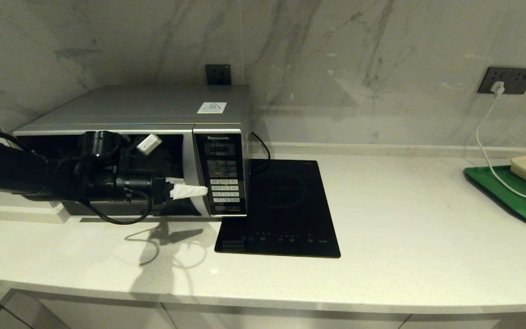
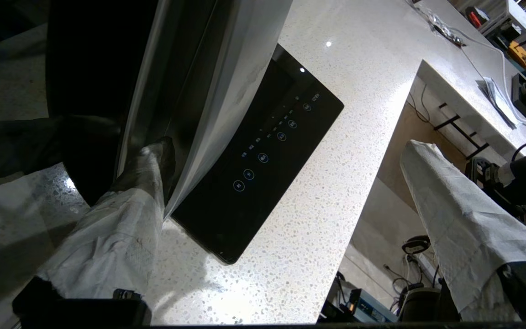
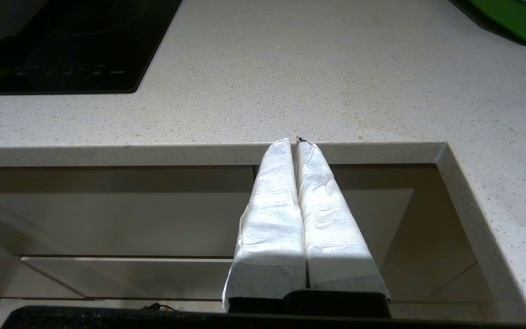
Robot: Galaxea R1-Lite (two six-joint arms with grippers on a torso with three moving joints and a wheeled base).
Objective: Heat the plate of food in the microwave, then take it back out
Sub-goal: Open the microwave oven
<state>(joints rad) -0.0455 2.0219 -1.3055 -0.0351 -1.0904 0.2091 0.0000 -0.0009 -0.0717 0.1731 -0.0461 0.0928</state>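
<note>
Left gripper spread wide at the microwave door edge; right gripper clenched, parked

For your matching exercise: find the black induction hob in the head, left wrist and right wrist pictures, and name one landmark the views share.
Head view: the induction hob lies at centre, just right of the microwave.
Left wrist view: it runs diagonally through the middle, beside the left claw.
Right wrist view: only part shows, in the upper left corner.
Shared landmark: the speckled white countertop under it.

surface: white speckled counter | on it: microwave, black induction hob, green tray
</note>
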